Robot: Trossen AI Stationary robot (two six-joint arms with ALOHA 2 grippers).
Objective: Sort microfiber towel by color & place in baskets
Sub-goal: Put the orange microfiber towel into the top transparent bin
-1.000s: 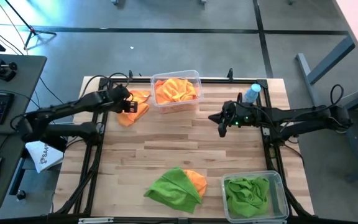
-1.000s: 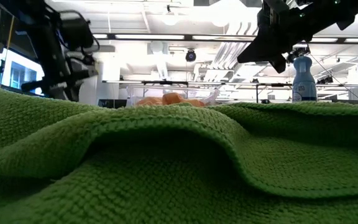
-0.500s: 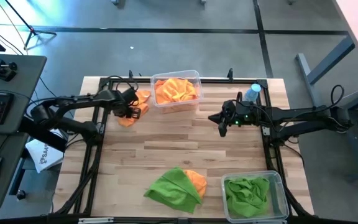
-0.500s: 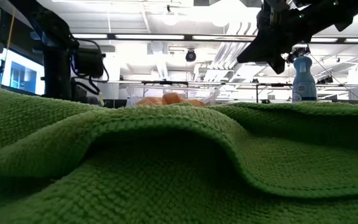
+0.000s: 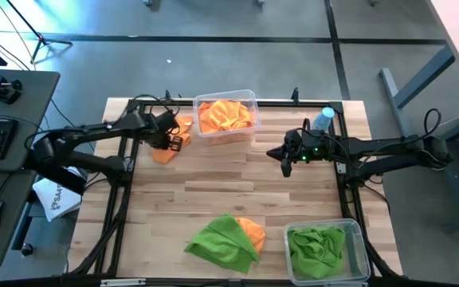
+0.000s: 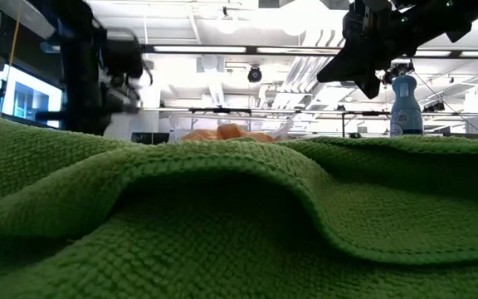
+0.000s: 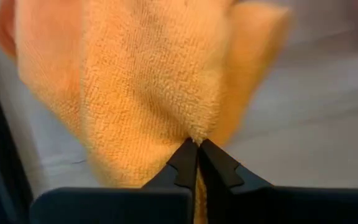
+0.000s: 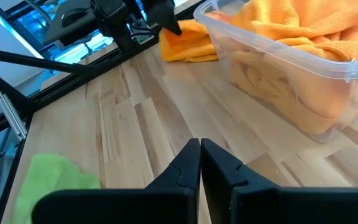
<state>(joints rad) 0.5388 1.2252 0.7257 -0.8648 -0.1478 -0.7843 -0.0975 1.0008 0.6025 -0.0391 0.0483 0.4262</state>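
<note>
At the far left corner of your table, your left gripper [image 5: 170,137] has its fingers pinched together on a fold of an orange towel [image 7: 154,81], and the wrist view shows the two dark fingertips [image 7: 184,160] closed with the cloth bunched between them. That orange towel [image 5: 170,142] sits just beside the far basket [image 5: 228,96], the clear tub at the back edge, which already holds a heap of orange cloths [image 5: 226,116]. From your right wrist view you see the same tub [image 8: 278,59] close by, its orange load [image 8: 303,25] mounded above the rim, with the left gripper [image 8: 143,14] over the loose orange towel [image 8: 188,40] beyond it. Your right gripper [image 5: 286,158] hangs above bare wood toward the right side of the table, near the blue-capped bottle [image 5: 323,119]; its fingers [image 8: 188,168] are pressed together and hold nothing. Toward the near edge you have a green towel [image 5: 221,239] lying over another orange one [image 5: 252,231], and just beside them, at the near right corner, the second basket [image 5: 360,239] holds green cloths [image 5: 317,247]. Your low view is filled by that green towel [image 6: 222,224], with the bottle [image 6: 405,104] showing behind it.
</note>
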